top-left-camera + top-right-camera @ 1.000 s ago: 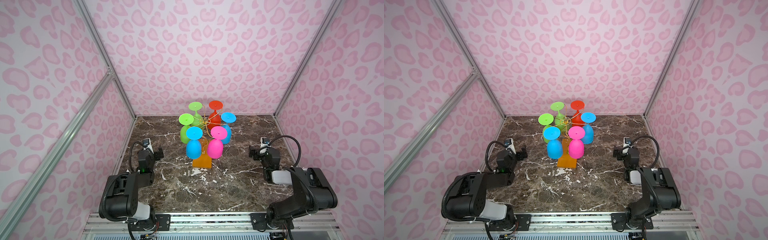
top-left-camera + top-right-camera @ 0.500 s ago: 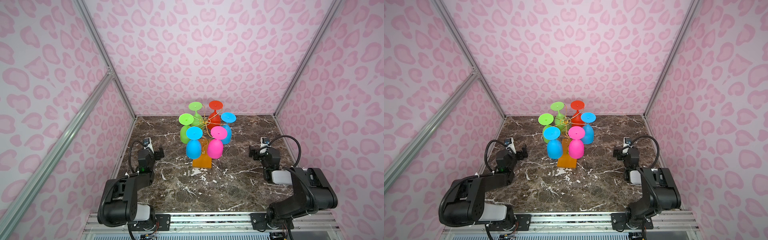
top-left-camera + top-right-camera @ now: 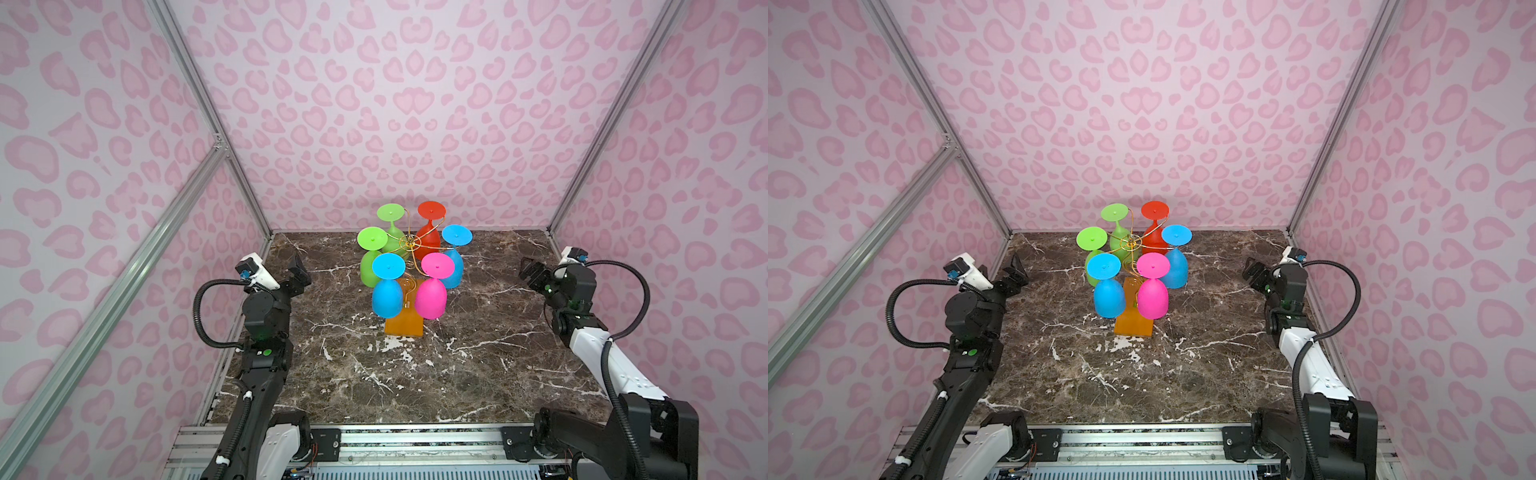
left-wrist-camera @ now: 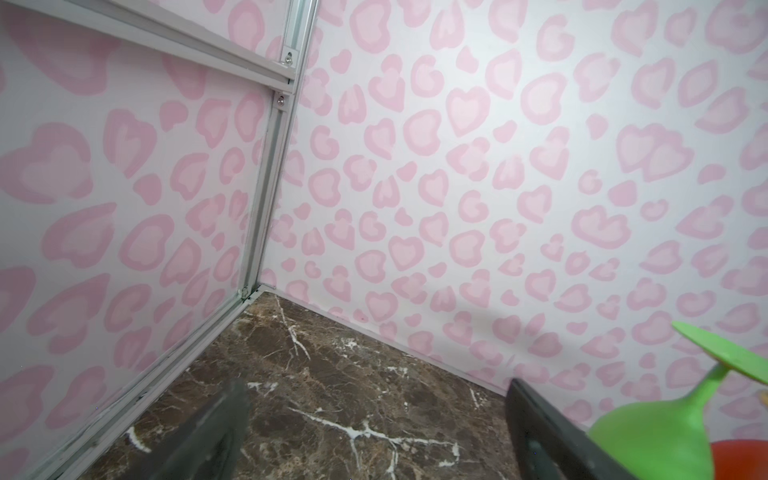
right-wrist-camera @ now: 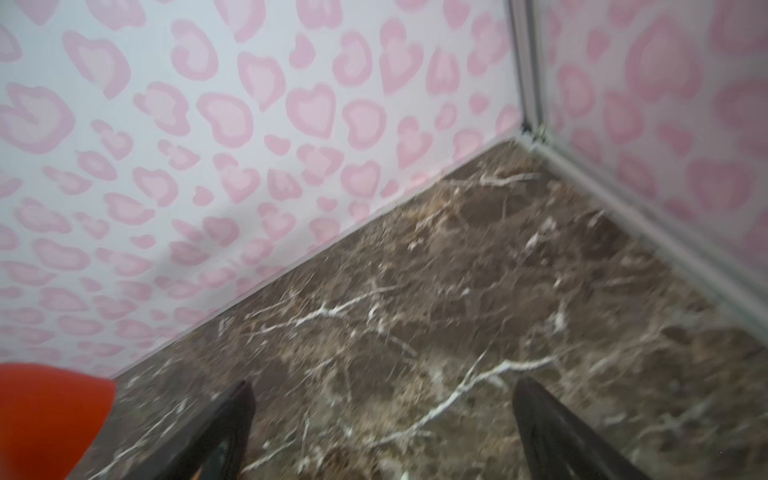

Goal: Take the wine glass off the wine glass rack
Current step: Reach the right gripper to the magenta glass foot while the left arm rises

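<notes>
The wine glass rack (image 3: 404, 325) (image 3: 1133, 325), gold wire on an orange-brown base, stands at the middle back of the marble table in both top views. Several wine glasses hang from it upside down: blue (image 3: 387, 297), pink (image 3: 431, 297), a second blue (image 3: 455, 272), red (image 3: 429, 241) and two green (image 3: 370, 270). My left gripper (image 3: 297, 272) (image 4: 374, 419) is open and empty, well left of the rack. A green glass (image 4: 665, 432) shows beside it in the left wrist view. My right gripper (image 3: 530, 272) (image 5: 382, 415) is open and empty, well right of the rack.
Pink patterned walls with aluminium frame posts (image 3: 245, 174) close in the table on three sides. A metal rail (image 3: 415, 444) runs along the front edge. In the right wrist view a red glass (image 5: 45, 411) shows at the edge; the picture is blurred.
Both arms have risen from their folded low pose and carried their grippers higher and a little further back. Both grippers stay open. The rack and glasses have not moved.
</notes>
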Robot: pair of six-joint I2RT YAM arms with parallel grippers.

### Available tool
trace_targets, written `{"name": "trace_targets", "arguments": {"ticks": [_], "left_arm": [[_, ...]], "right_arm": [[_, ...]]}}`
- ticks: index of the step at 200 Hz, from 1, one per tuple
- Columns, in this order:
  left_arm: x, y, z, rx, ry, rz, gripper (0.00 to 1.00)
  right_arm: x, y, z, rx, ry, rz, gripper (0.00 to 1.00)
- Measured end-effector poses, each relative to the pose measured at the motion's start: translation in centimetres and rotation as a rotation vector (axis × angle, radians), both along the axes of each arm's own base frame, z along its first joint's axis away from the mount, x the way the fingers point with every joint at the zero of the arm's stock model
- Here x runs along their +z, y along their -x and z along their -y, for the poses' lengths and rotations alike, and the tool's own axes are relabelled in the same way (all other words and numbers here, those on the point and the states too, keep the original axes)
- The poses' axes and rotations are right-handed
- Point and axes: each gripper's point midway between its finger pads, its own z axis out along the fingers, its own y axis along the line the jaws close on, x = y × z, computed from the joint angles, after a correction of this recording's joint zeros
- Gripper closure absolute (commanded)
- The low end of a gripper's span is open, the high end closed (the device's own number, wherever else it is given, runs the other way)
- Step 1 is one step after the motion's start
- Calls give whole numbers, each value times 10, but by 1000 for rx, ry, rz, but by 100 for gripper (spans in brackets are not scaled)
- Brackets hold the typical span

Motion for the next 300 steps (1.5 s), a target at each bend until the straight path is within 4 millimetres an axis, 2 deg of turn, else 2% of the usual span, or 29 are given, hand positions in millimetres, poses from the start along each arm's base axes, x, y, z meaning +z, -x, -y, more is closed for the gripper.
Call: {"name": "trace_targets", "arguments": {"ticks": [17, 41, 52, 69, 97, 115, 132, 147, 168, 200, 247, 300], "left_arm": [[23, 9, 5, -26, 6, 36, 3], [62, 21, 9, -48, 7, 108, 3], [72, 25, 12, -64, -6, 124, 3], [71, 28, 15, -79, -25, 123, 4], [50, 30, 13, -68, -31, 85, 3], [47, 32, 10, -50, -36, 79, 3], [49, 34, 10, -48, -37, 86, 3], [49, 34, 10, -51, -37, 85, 4], [48, 34, 12, -63, -38, 82, 4], [48, 38, 14, -70, -39, 85, 4], [41, 36, 15, -80, -26, 62, 3], [36, 32, 18, -96, -18, 41, 4]], "right_arm": [[14, 5, -28, 129, -162, 44, 15], [57, 18, -62, 293, -299, 145, 27], [74, 28, -75, 349, -335, 172, 30], [101, 48, -92, 424, -350, 225, 33], [140, 87, -119, 528, -355, 276, 39], [159, 111, -137, 593, -353, 293, 42], [160, 128, -155, 664, -372, 270, 44], [152, 135, -170, 705, -416, 210, 47], [141, 137, -185, 728, -466, 134, 51], [139, 143, -205, 771, -523, 88, 56], [134, 136, -222, 770, -596, 36, 62], [137, 126, -227, 749, -659, 35, 65]]}}
